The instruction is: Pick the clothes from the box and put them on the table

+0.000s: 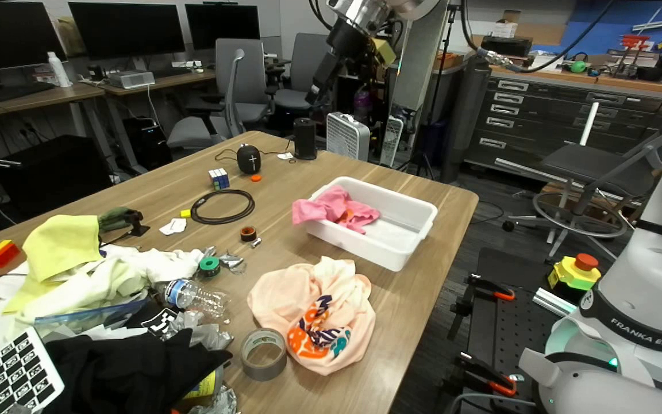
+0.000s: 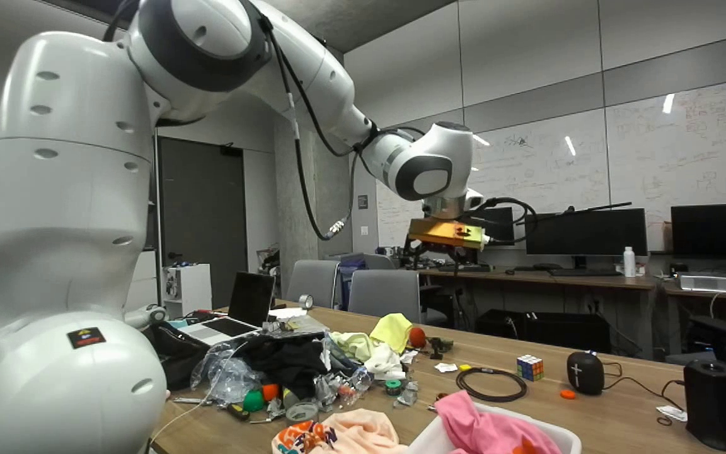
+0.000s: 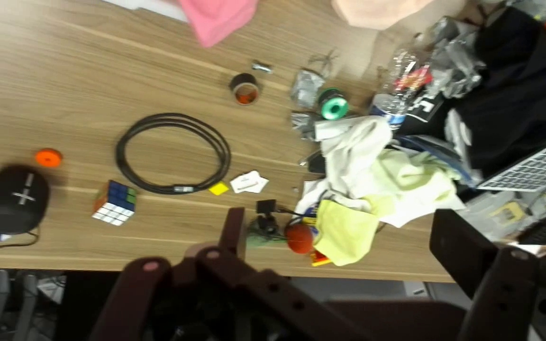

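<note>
A pink cloth [image 1: 337,207] lies in the white box [image 1: 360,251] and hangs over its rim; the cloth also shows in an exterior view [image 2: 486,429] and in the wrist view [image 3: 221,19]. A peach cloth with a colourful print [image 1: 282,296] lies on the wooden table [image 1: 408,305] beside the box. A yellow cloth [image 1: 64,244] lies on the cluttered pile. My gripper [image 3: 340,226] is open and empty, high above the table's far side. The yellow cloth shows between its fingers, well below them. The gripper also shows in an exterior view [image 2: 440,255].
A black cable coil [image 1: 223,207], a Rubik's cube [image 1: 219,179], a speaker [image 1: 249,159] and a black cylinder [image 1: 305,139] stand beyond the box. A plastic bottle [image 1: 196,296], a tape roll [image 1: 263,353] and a black cloth [image 1: 130,368] lie in the clutter.
</note>
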Motion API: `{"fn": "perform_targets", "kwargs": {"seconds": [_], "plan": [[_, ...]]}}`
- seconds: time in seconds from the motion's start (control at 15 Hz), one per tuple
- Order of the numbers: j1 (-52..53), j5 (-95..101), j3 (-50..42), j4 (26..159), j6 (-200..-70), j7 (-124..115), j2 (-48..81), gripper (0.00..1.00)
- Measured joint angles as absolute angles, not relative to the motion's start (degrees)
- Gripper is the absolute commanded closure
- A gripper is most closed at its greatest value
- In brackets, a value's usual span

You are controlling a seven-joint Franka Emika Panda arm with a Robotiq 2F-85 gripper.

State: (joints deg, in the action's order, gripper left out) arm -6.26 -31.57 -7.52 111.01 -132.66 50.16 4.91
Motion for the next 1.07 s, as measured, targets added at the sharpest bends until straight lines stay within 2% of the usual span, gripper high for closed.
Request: {"fn": "perform_targets", "kwargs": {"seconds": [0.4,1.07], "plan": [[-6.5,-17.1,-7.4,107.4,-143.4,35.4,16.3,0.00],[-8.9,1.1,-8.2,100.7,-145.7,17.0,29.2,0.00]]}}
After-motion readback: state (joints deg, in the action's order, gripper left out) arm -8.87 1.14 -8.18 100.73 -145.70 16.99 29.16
